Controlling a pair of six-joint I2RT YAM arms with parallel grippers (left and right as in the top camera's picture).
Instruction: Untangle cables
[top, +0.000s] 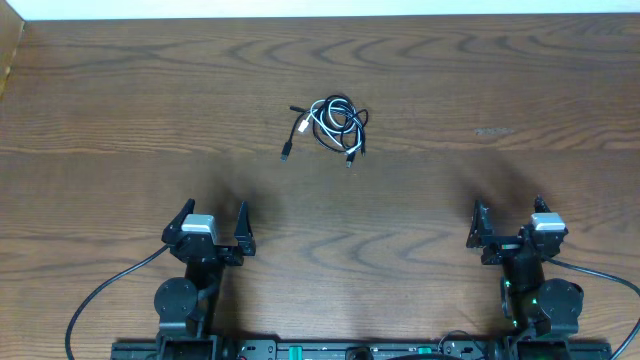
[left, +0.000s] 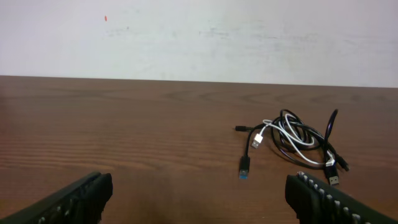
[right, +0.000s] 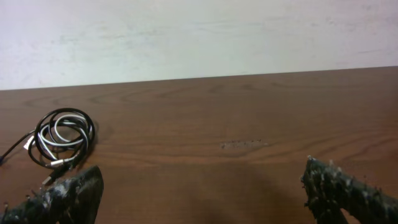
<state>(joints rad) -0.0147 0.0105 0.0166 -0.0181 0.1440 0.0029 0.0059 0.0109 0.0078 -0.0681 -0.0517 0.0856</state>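
The cables (top: 335, 125) lie bunched on the table (top: 120, 100), well apart from the left gripper (top: 214, 212) and right gripper (top: 508, 215), fingers (top: 243, 225) spread.

The cables (top: 333, 124) lie in one small tangle on the wooden table (top: 500, 90), thin black and white strands coiled through each other in overlapping loops. One black strand (top: 291, 135) trails out of the bundle's left side. It ends in a blue-tipped plug (left: 244, 169) lying flat on the wood.

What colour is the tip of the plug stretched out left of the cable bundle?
Blue, on a black plug; clearest in the left wrist view.
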